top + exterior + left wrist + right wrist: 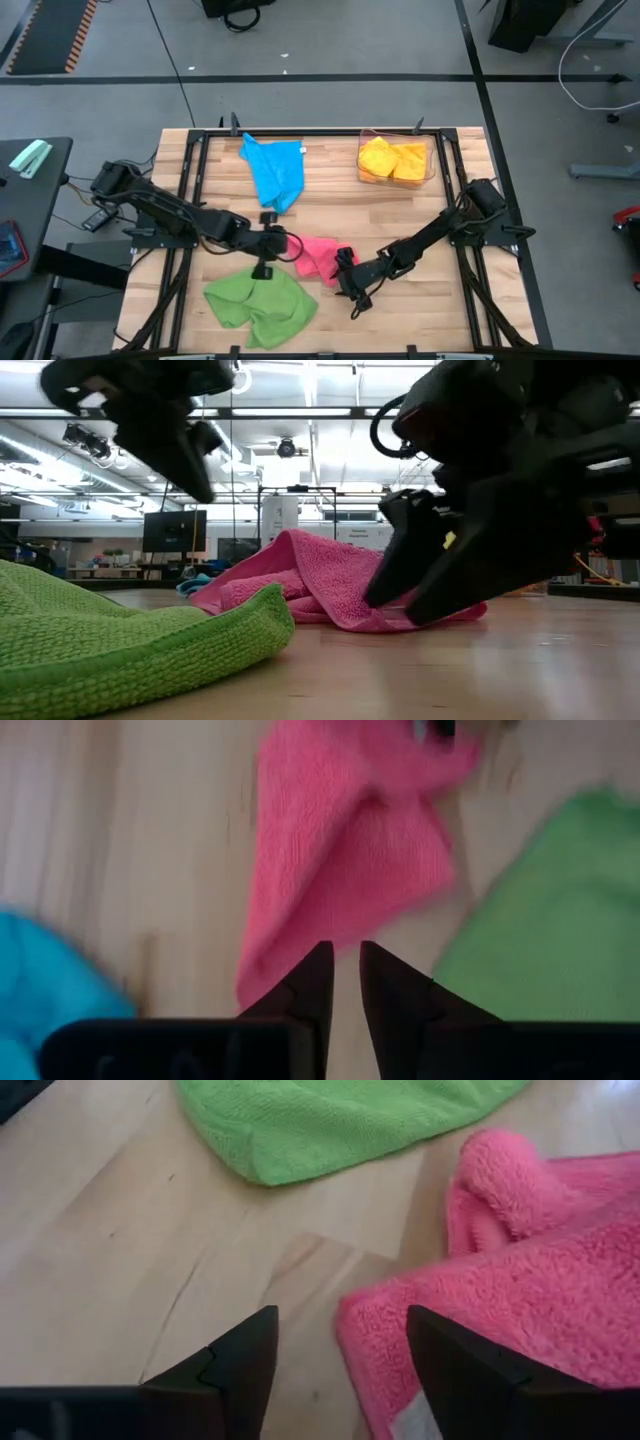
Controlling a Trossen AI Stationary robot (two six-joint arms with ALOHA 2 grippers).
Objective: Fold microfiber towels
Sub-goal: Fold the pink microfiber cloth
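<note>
Wooden desk under me carries the towels: pink at the middle, green near the front edge, blue toward the back, yellow in a clear bin. My left gripper hovers at one pink edge, fingers a narrow slit, holding nothing. My right gripper stands wide at the opposite pink edge, one finger over the cloth, no grip.

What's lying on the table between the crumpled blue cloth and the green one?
Seen from above, the pink microfiber towel lies between the crumpled blue microfiber towel and the green microfiber towel, on bare wooden table.
</note>
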